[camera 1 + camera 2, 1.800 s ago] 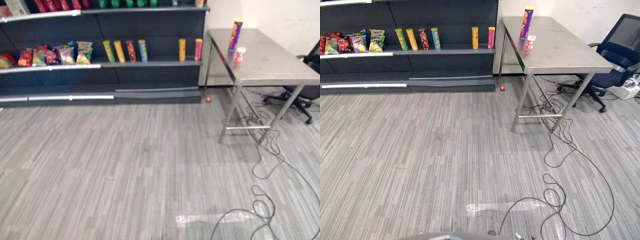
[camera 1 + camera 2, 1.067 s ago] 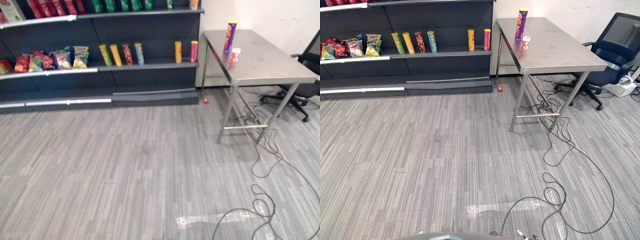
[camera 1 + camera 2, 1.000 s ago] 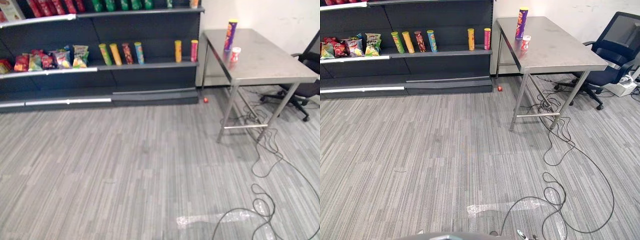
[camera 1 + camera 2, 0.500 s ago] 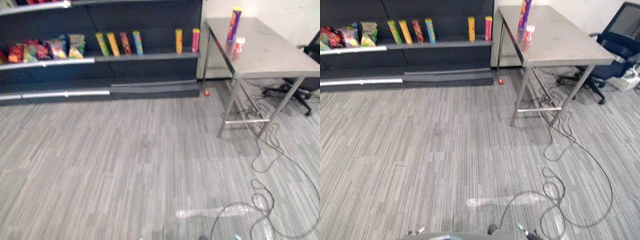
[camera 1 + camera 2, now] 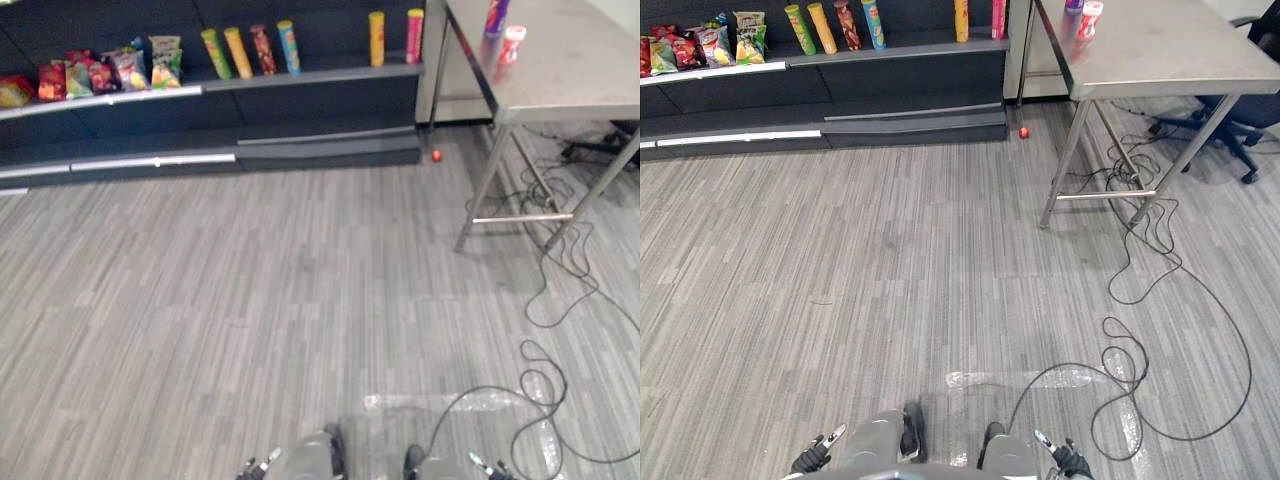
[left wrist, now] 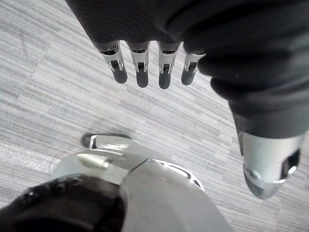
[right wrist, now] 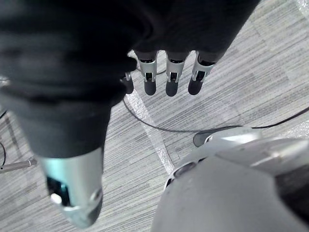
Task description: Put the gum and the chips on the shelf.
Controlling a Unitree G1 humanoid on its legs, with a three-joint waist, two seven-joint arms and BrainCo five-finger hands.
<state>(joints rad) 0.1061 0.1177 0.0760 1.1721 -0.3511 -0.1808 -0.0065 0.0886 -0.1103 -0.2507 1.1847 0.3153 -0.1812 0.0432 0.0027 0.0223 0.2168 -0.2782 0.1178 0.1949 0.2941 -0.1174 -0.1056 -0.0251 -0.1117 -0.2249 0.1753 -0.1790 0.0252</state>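
Left hand (image 6: 141, 72) and right hand (image 7: 171, 79) hang straight-fingered, empty. Upper right: tall purple chips tube (image 5: 494, 15) and small red-and-white gum tub (image 5: 512, 42). Probably light and slick; I'd wrap mid-body.

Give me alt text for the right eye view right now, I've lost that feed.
A steel table at upper right carries a small red-and-white gum tub beside a purple chips can. At upper left a dark shelf holds upright chip cans and snack bags; grey floor lies between, with a small red ball near the shelf's foot.
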